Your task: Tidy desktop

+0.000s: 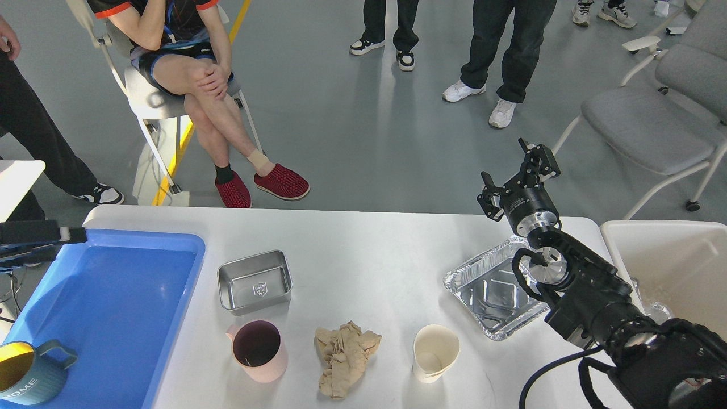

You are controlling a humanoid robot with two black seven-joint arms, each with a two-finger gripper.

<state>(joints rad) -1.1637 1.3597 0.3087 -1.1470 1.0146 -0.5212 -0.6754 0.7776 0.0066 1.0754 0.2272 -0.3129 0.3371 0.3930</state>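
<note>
The white desktop (pixel 363 250) holds a steel container (pixel 254 282), a pink cup (pixel 258 350), a crumpled brown paper (pixel 343 358), a dented paper cup (pixel 434 352) and a foil tray (pixel 493 292). My right gripper (pixel 515 170) is open and empty. It is raised above the desk's far edge, just beyond the foil tray. A dark bar at the left edge, over the blue tray's far corner, looks like my left gripper (pixel 57 234); its fingers cannot be told apart.
A blue plastic tray (pixel 113 295) lies at the left with a teal mug (pixel 25 372) in its near corner. An off-white bin (pixel 670 267) stands at the right. People and chairs are beyond the desk.
</note>
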